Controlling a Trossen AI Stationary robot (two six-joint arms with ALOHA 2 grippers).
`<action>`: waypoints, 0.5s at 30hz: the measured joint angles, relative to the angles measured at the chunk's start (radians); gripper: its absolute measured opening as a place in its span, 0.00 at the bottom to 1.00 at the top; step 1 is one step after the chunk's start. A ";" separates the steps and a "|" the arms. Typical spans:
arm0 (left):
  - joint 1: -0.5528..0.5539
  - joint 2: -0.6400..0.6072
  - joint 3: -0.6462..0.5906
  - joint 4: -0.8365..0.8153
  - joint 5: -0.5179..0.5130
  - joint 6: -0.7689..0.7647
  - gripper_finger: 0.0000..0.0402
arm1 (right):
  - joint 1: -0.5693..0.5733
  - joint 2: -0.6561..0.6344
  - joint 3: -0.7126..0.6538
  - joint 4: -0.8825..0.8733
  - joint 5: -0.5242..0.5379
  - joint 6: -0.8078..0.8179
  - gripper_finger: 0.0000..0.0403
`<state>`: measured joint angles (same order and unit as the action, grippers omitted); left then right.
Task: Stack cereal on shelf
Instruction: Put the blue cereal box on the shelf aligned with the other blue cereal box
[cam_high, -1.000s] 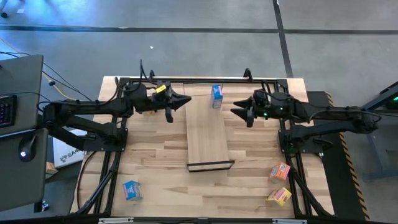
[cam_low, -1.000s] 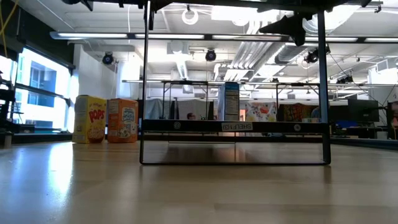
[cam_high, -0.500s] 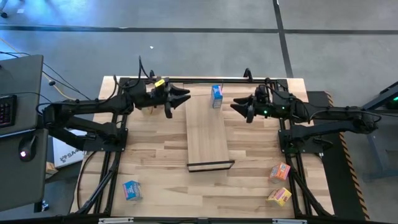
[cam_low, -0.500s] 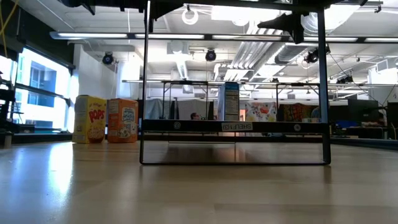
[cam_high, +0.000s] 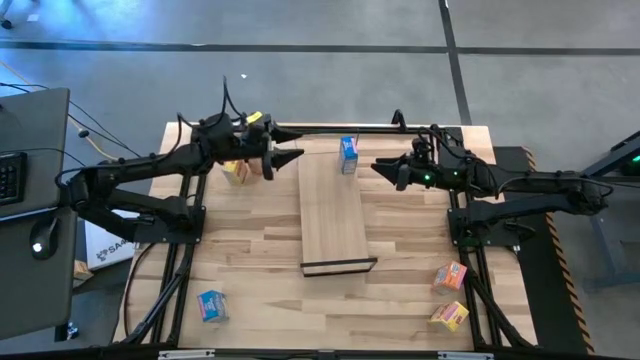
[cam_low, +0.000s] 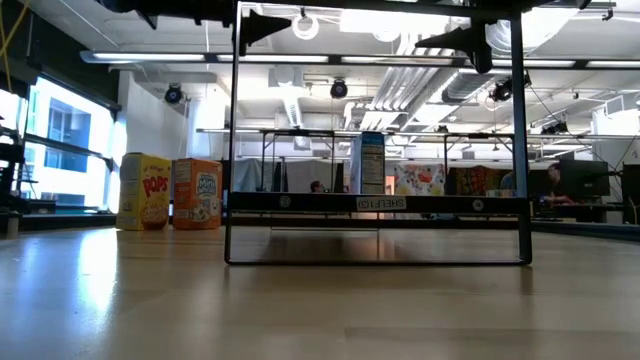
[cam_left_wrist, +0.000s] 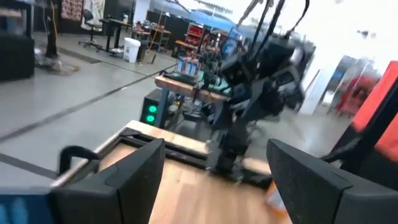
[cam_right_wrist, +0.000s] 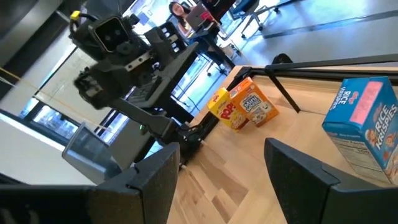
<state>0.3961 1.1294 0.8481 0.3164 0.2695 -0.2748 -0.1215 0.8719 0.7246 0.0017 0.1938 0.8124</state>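
Observation:
The shelf is a pale board with black end frames, lying lengthwise in the middle of the table. A blue cereal box stands upright on its far end. A yellow box and an orange box stand side by side on the table at the far left, under my left arm. My left gripper hangs open, high above the table left of the shelf's far end. My right gripper hangs open to the right of the blue box. Neither holds anything.
A second blue box lies near the table's near left corner. An orange-pink box and a yellow one lie at the near right. The black arm frames run along both sides of the table.
My left gripper has opened from shut. Its arm has swung toward the table's far edge, which uncovers the yellow and orange boxes in the high view. My right gripper has rolled about its own axis without shifting place. No box has moved.

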 joint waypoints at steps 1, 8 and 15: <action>0.000 0.000 0.006 0.002 0.001 -0.047 0.69 | 0.000 0.000 0.000 0.000 0.008 0.000 0.57; -0.051 0.001 0.145 -0.214 0.189 -0.211 0.69 | 0.000 0.000 0.002 -0.006 0.019 -0.007 0.57; -0.399 0.044 0.549 -0.948 -0.009 0.343 0.69 | 0.000 0.000 0.002 -0.014 -0.065 -0.077 0.57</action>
<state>-0.0025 1.1736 1.3973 -0.6320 0.2610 0.0685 -0.1218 0.8722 0.7261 -0.0123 0.1285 0.7350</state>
